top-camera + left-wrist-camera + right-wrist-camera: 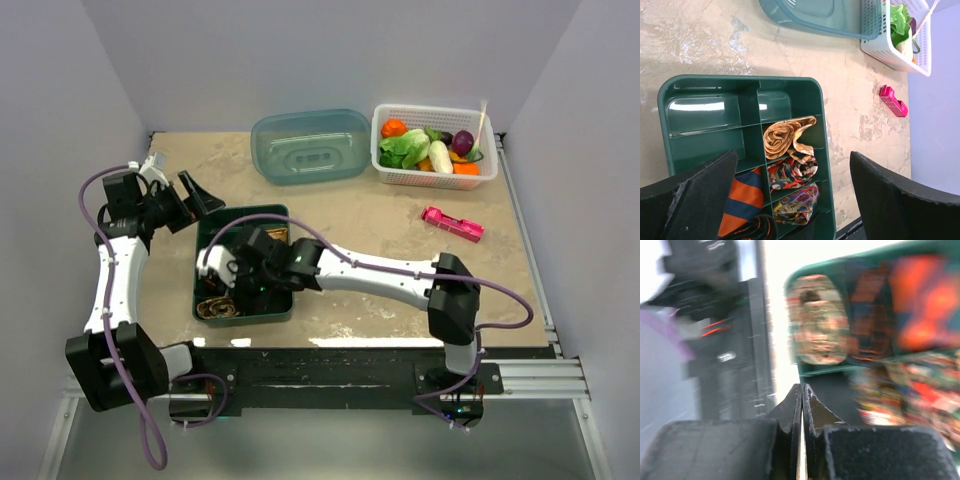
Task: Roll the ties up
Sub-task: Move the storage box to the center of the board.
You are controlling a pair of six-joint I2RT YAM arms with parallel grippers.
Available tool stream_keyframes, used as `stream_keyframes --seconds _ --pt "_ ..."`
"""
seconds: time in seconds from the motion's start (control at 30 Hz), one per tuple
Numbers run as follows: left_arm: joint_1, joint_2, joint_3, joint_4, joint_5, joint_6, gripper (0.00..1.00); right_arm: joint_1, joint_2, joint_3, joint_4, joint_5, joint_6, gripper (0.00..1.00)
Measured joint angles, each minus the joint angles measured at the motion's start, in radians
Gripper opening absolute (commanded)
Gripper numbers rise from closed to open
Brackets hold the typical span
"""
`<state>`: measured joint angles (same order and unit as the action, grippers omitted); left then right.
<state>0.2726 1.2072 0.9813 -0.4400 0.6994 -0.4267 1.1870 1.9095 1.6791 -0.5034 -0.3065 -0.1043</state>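
A tan tie (785,137), a red tie (790,172) and a multicoloured tie (796,205) are seen coiled in separate compartments of the tray (690,82). The orange tie (742,197) is lodged in the next compartment; whether it is fully rolled cannot be told. The left tool (793,165) is held wide open and empty above the tray. The right tool (801,389) is closed on nothing. Little is judged to be left.
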Motion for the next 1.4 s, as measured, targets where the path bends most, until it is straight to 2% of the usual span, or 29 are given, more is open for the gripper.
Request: stream_keyframes --seconds 0.23,0.37,0.5,0.6,0.77,1.0,1.2,1.33,1.4 --pt "0.002 0.028 0.014 -0.011 -0.037 -0.009 1.00 0.137 0.100 -0.002 -0.050 -0.055 -0.002 0.00" --pt "0.003 0.033 0.019 -0.021 -0.050 -0.008 1.00 0.143 0.180 -0.003 -0.071 -0.038 -0.003 0.00" --pt "0.016 0.033 0.021 -0.033 -0.054 -0.008 1.00 0.140 0.243 -0.002 -0.085 0.049 -0.005 0.00" --pt "0.027 0.033 0.029 -0.050 -0.057 -0.005 1.00 0.130 0.257 -0.001 -0.086 0.145 -0.020 0.00" --pt "0.043 0.033 0.058 -0.056 -0.059 0.000 1.00 0.094 0.273 0.025 -0.092 0.192 -0.056 0.00" --pt "0.048 0.043 0.069 -0.055 -0.059 0.000 1.00 -0.029 0.399 0.219 -0.098 0.195 -0.121 0.00" --pt "0.053 0.065 0.070 -0.054 -0.058 0.000 1.00 -0.056 0.495 0.381 -0.141 0.209 -0.153 0.00" --pt "0.054 0.083 0.070 -0.045 -0.051 0.000 1.00 -0.055 0.484 0.365 -0.142 0.202 -0.163 0.00" --pt "0.054 0.095 0.070 -0.043 -0.045 0.000 1.00 -0.058 0.420 0.268 -0.120 0.202 -0.151 0.00"
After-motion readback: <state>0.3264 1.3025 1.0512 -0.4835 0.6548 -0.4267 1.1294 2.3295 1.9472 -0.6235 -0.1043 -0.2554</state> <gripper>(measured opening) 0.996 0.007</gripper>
